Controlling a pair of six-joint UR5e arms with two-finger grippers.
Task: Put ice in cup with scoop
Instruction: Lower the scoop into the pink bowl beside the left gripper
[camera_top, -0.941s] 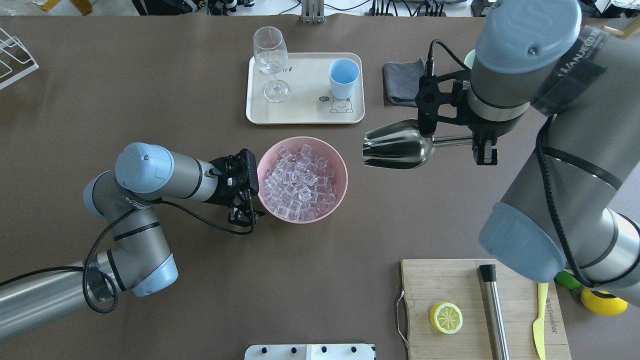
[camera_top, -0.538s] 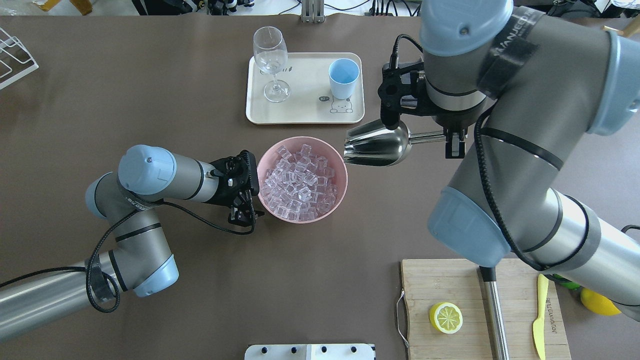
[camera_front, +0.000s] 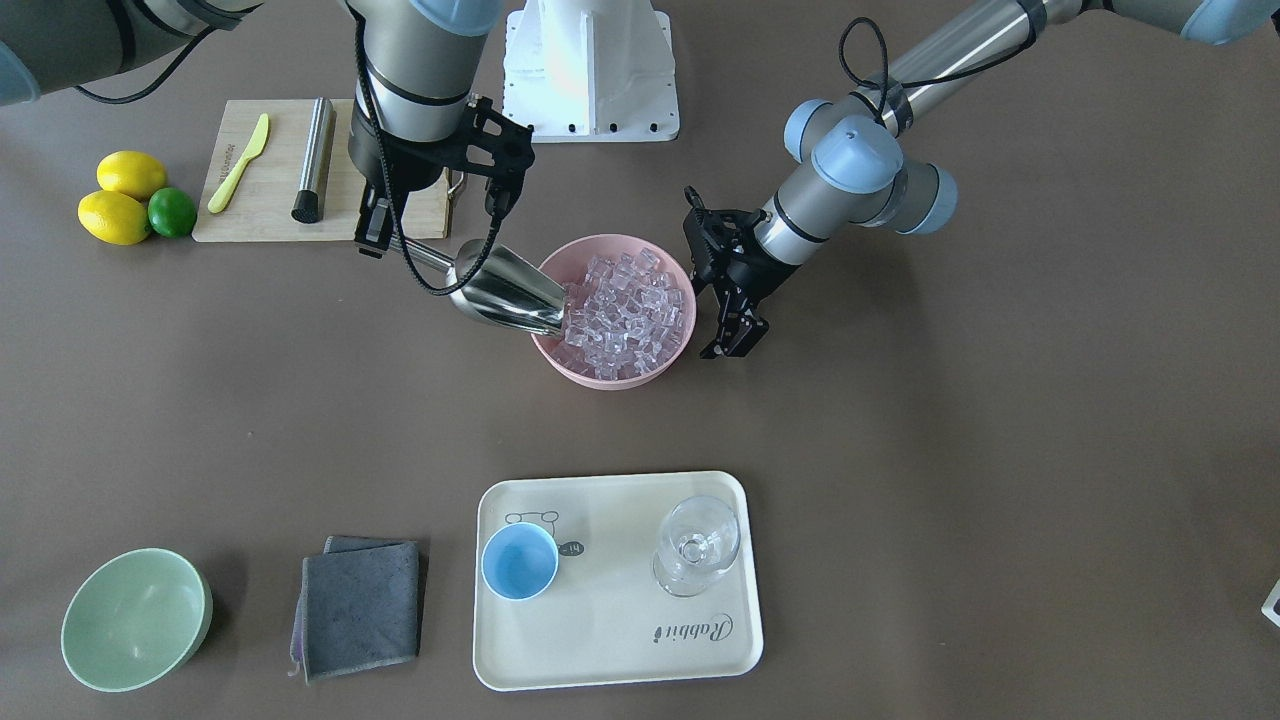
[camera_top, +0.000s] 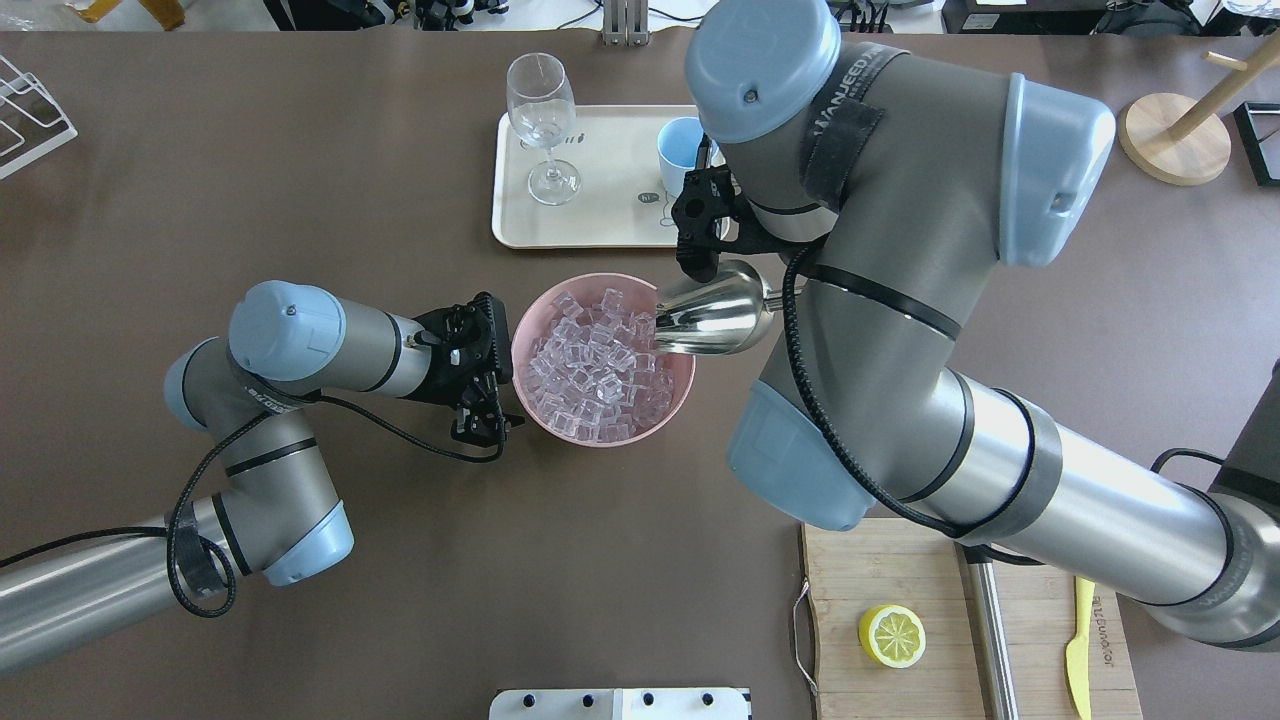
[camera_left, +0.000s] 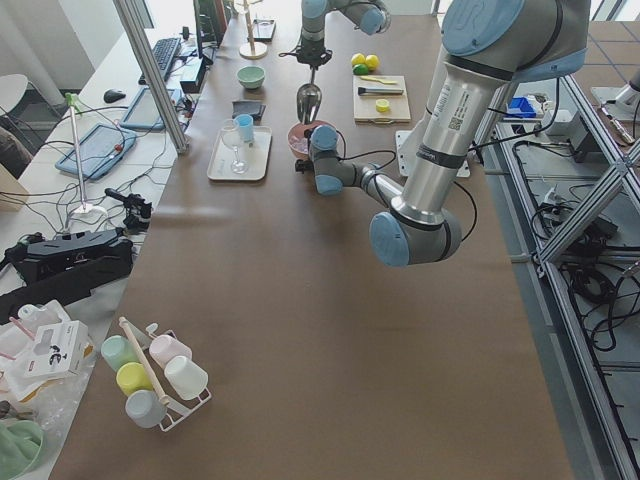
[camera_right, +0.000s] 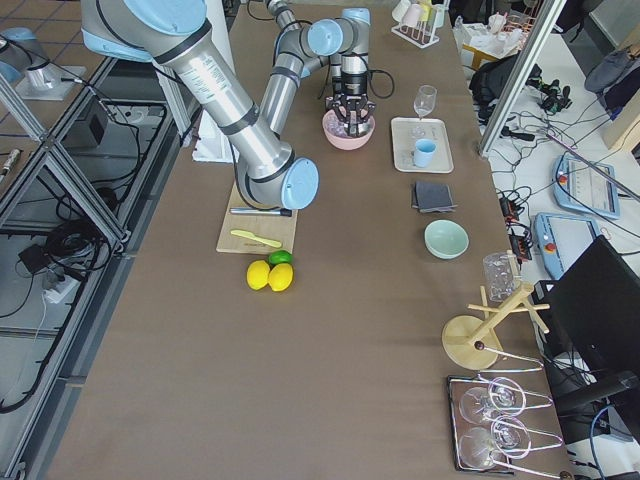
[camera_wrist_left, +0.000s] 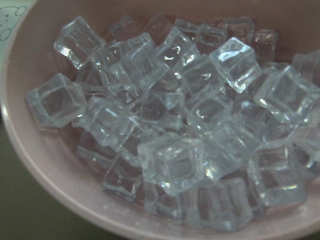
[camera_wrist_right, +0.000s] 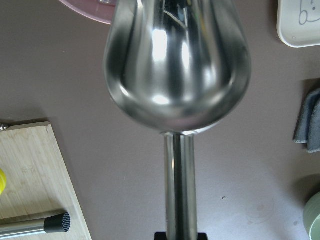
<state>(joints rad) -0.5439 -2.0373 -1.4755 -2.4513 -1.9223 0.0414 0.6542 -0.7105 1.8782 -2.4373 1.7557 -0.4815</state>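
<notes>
Clear ice (camera_top: 595, 365) (camera_wrist_left: 170, 125) fills a pink bowl (camera_top: 600, 438) (camera_front: 600, 375) at mid-table. The shiny metal scoop (camera_top: 705, 315) (camera_front: 505, 290) (camera_wrist_right: 177, 65) tilts down with its mouth over the bowl's rim, not yet touching the ice. My right gripper (camera_front: 378, 238) is shut on the scoop's handle; the arm hides it from overhead. My left gripper (camera_top: 487, 420) (camera_front: 735, 325) sits just outside the bowl's opposite rim; I cannot tell whether it is open or shut. The light-blue cup (camera_front: 519, 561) (camera_top: 680, 150) stands empty on a cream tray (camera_front: 610, 650), partly hidden overhead by my right wrist.
A stemmed glass (camera_front: 697, 545) shares the tray. A grey cloth (camera_front: 360, 605) and a green bowl (camera_front: 135, 620) lie beside it. A cutting board (camera_top: 870, 560) holds a half lemon (camera_top: 891, 635), a steel cylinder and a yellow knife. Two lemons and a lime (camera_front: 120, 200) lie beside the board.
My right arm has swung left with the scoop, from well clear of the bowl to its rim, and the mouth is not yet in the ice. The left arm has barely moved.
</notes>
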